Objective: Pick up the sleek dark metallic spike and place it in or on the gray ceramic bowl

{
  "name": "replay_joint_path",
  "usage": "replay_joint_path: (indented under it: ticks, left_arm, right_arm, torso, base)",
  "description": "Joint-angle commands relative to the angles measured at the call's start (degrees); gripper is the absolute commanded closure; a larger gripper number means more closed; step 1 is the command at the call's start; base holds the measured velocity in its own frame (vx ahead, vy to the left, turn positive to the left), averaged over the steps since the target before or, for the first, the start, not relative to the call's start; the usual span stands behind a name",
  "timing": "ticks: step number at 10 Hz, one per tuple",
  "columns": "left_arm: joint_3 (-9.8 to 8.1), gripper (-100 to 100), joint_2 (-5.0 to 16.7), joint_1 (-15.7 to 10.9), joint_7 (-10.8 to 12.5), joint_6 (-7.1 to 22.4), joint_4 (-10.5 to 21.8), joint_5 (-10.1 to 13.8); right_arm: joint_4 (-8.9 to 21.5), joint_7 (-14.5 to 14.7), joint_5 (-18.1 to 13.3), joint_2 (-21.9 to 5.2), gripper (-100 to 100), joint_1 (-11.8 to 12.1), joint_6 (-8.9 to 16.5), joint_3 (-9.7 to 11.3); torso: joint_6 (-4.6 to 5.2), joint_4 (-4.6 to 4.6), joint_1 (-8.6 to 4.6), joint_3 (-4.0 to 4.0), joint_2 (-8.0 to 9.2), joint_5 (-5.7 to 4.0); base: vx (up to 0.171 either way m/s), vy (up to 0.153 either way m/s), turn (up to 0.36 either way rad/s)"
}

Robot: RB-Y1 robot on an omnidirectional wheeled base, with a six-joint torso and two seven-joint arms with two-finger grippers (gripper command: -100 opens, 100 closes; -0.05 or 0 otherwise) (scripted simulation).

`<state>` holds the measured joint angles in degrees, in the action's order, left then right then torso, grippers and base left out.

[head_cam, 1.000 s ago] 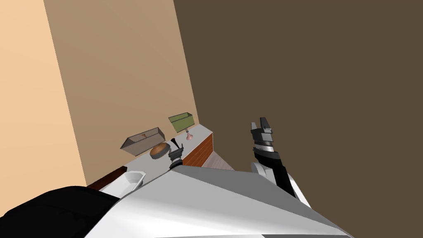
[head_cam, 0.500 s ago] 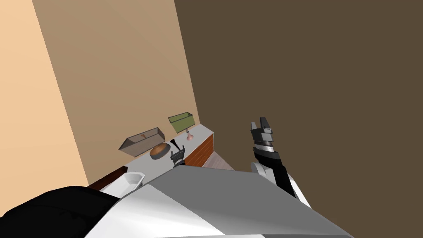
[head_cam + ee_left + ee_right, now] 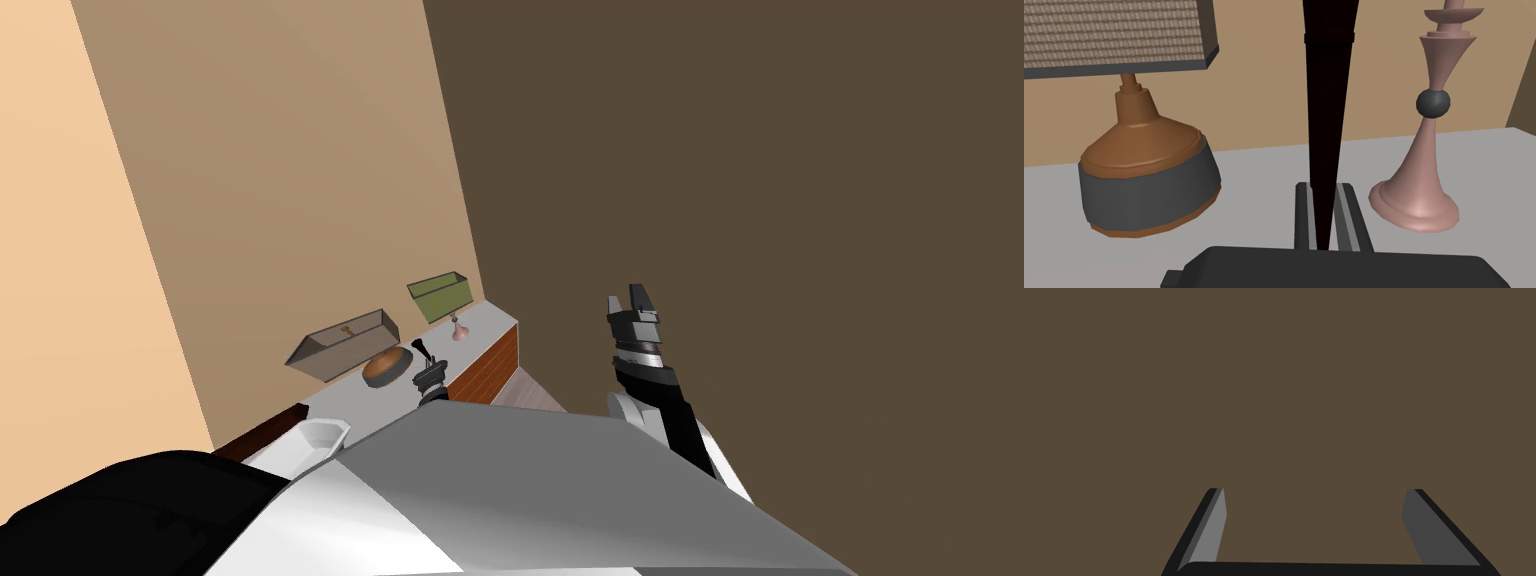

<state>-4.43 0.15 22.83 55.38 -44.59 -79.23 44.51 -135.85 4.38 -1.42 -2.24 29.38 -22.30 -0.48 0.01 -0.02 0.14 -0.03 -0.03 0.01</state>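
Dark spike [image 3: 1326, 125] is held by its thin end in my left gripper [image 3: 1325, 187], still on the grey counter [image 3: 1254, 170]. It has hardly moved; I only turned a bit. The bowl [image 3: 318, 436] waits at 8 o'clock. Brown lamp [image 3: 386, 366] at 9, pink lamp [image 3: 458, 328] at 1: go slow. Right gripper [image 3: 1314, 490] hangs wide, empty.

A home room — a brown-based table lamp [image 3: 1146, 170] and a slim pink lamp [image 3: 1419, 192] on a grey-topped sideboard [image 3: 1254, 170].

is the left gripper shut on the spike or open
Shut: in the left wrist view the fingers of the left gripper press both sides of the dark spike at its narrow end.
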Motion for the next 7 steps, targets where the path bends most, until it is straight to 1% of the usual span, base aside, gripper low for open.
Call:
replay_joint_path:
  ticks: [1, 3, 4, 5, 6, 7]
  left_arm:
    - [0.00, 100, 0.00, 0.00, 0.00, 0.00, 0.00, 0.00]
    - [-0.01, 100, 0.00, 0.00, 0.01, -0.01, 0.00, 0.01]
    - [-0.01, 0, 0.00, 0.00, 0.01, -0.01, 0.00, 0.01]
    - [-0.01, 100, 0.00, 0.00, 0.01, -0.01, 0.00, 0.01]
    - [-0.01, 0, 0.00, 0.00, 0.01, 0.00, 0.00, 0.01]
    - [0.13, 100, 1.94, 0.19, -0.17, 0.62, -0.38, 0.16]
  right_arm:
    - [0.00, 0.00, 0.00, 0.00, 0, 0.00, 0.00, 0.00]
    - [0.00, 0.00, 0.00, 0.00, 0, 0.00, 0.00, 0.00]
    - [0.00, 0.00, 0.00, 0.00, 0, 0.00, 0.00, 0.00]
    - [0.00, 0.00, 0.00, 0.00, 0, 0.00, 0.00, 0.00]
    - [0.00, 0.00, 0.00, 0.00, 0, 0.00, 0.00, 0.00]
    - [0.00, 0.00, 0.00, 0.00, 0, 0.00, 0.00, 0.00]
  torso:
    - [0.00, 0.00, 0.00, 0.00, 0.00, 0.00]
    - [0.01, 0.00, 0.00, 0.00, 0.01, 0.00]
    - [0.01, 0.00, -0.01, 0.01, 0.01, 0.00]
    - [0.01, 0.00, -0.01, 0.01, 0.01, 0.00]
    - [0.01, 0.00, -0.01, 0.01, 0.01, -0.01]
    - [0.01, 0.00, -0.01, 0.01, 0.01, -0.01]
  base:
    - [0.000, 0.000, 0.000]
    - [0.000, 0.000, 0.000]
    - [0.000, 0.000, 0.000]
    - [0.000, 0.000, 0.000]
    - [0.000, 0.000, 0.000]
    - [-0.051, -0.038, -0.005]
